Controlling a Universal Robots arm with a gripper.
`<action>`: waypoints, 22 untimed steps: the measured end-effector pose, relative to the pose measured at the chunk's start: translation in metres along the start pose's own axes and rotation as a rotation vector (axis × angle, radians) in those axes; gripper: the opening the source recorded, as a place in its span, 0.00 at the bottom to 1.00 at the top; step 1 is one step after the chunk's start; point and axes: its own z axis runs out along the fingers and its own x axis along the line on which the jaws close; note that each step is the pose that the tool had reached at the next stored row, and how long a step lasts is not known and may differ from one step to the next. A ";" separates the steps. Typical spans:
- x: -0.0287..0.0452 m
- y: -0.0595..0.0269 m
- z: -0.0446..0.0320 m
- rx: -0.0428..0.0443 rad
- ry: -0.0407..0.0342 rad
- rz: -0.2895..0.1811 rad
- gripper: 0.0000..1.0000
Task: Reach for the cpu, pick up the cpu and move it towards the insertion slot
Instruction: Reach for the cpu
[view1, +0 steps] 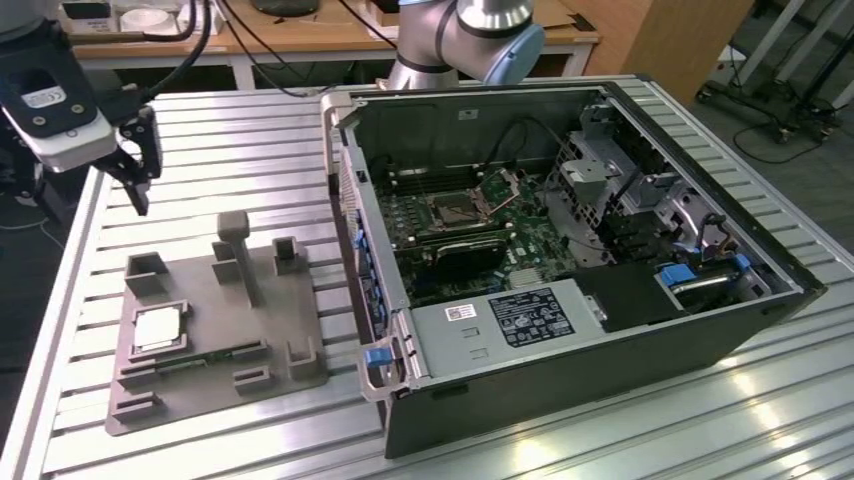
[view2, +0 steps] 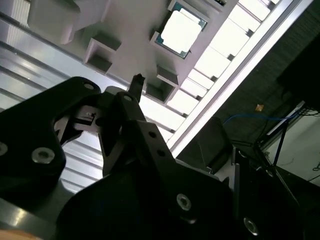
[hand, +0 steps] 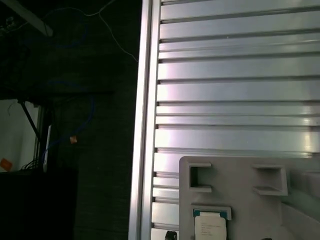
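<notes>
your claw (view1: 140, 185) hangs at upper left, apart from the cpu (view1: 158, 328); it is partly open. the cpu lies untouched in the tray (view1: 234, 320) at lower left, with the insertion slot (view1: 454, 208) mid-frame.

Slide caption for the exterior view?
Gripper hovers apart from the grey tray, where the cpu lies; insertion slot inside the open case.

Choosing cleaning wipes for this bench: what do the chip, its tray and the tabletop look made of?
The cpu has a silvery, glaring top, likely metal. The tray is matte, uniform grey with moulded blocks, probably plastic. The table is ribbed, shiny silver, apparently aluminium.
</notes>
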 end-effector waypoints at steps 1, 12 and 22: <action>0.0003 -0.0013 0.0020 -0.0002 -0.0001 -0.003 0.71; 0.0027 -0.0040 0.0216 -0.0003 0.0013 -0.035 0.71; 0.0033 -0.0148 0.0387 -0.0021 0.0006 -0.035 0.71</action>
